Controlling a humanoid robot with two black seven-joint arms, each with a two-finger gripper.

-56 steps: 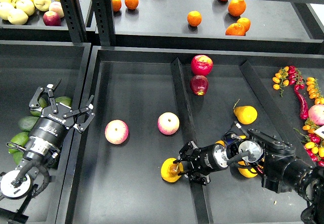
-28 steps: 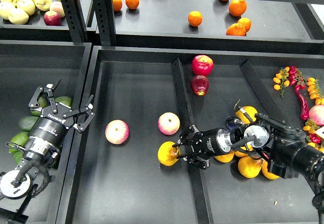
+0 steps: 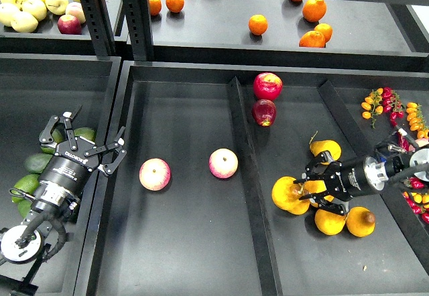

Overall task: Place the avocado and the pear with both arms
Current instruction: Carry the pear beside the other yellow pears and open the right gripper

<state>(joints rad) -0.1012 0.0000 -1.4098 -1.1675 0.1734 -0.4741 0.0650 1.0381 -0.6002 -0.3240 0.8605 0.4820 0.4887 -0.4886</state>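
Black trays (image 3: 181, 256) hold fruit. At four o'clock, right claw (image 3: 310, 190) clamps a pear (image 3: 287, 194). At nine o'clock, left claw (image 3: 82, 136) gapes empty over avocados (image 3: 37, 163).

Matt black metal tray (image 3: 181, 242); smooth, glossy pear (image 3: 287, 194).

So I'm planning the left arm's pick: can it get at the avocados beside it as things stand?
Probably yes. The left gripper is open right above the avocados in the left bin, and nothing lies between them. Its own body hides some of the pile.
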